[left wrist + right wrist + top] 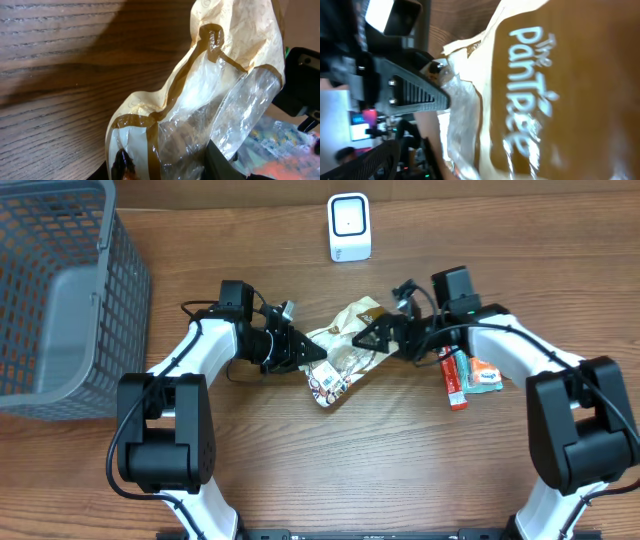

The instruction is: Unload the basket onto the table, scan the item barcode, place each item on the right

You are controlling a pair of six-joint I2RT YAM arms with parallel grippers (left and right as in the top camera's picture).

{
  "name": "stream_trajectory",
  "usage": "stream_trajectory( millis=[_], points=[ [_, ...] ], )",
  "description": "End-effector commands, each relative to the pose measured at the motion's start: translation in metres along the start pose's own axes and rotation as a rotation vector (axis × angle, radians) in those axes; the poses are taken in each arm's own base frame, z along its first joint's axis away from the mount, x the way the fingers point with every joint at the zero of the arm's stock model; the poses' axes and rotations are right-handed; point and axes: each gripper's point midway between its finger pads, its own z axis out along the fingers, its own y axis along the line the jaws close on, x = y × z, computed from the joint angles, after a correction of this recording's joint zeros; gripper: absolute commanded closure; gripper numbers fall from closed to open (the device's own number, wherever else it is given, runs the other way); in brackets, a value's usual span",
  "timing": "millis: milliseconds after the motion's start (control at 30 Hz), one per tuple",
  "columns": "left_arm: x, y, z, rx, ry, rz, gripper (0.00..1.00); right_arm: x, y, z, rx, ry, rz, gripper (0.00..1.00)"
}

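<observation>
**Bag held up near the scanner**

The bag [345, 345] is the thing to scan. It sits in the middle of the counter [400, 470], a little way from the scanner [349, 227] on the robot's side. It is crinkly, part clear and part tan with brown bands. In the right wrist view, big white letters on a brown patch [532, 90] read "Pantree", with a small word above that looks like "The". A white label sits at the bag's end farthest from the scanner. It is too small to read.

The left claw [305, 352] is clenched on the bag's left edge. In the left wrist view the bag [210, 80] rises between its fingers. The right claw [375, 335] is spread wide, right at the bag's other side.

Some red and orange packets [462, 375] lie on the counter to the right of the scanner and nearer the robot, under the right arm. A grey basket [125, 300] stands far to the scanner's left.
</observation>
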Motion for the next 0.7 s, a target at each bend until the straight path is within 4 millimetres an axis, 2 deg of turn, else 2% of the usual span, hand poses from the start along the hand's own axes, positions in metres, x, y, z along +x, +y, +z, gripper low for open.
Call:
stream_trajectory(
  millis=[0, 167, 333, 433, 567, 667],
  points=[
    [-0.007, -0.011, -0.005, 0.045, -0.013, 0.083, 0.84, -0.004, -0.003, 0.008, 0.072, -0.024, -0.050, 0.00],
    [-0.006, -0.013, -0.005, 0.054, -0.012, 0.146, 0.83, -0.014, 0.003, 0.018, 0.093, -0.064, -0.130, 0.00],
    [-0.003, -0.012, -0.005, 0.053, -0.002, 0.174, 0.83, -0.014, 0.004, 0.018, 0.091, -0.064, -0.132, 0.01],
    [-0.003, -0.012, -0.005, 0.053, -0.001, 0.176, 0.83, -0.012, 0.004, 0.019, 0.093, -0.056, -0.125, 0.12],
    [-0.003, -0.012, -0.005, 0.053, -0.001, 0.176, 0.83, -0.010, 0.007, 0.022, 0.089, -0.050, -0.136, 0.36],
    [-0.003, -0.012, -0.005, 0.053, -0.001, 0.176, 0.83, -0.008, 0.011, 0.026, 0.083, -0.046, -0.149, 0.48]
  ],
)
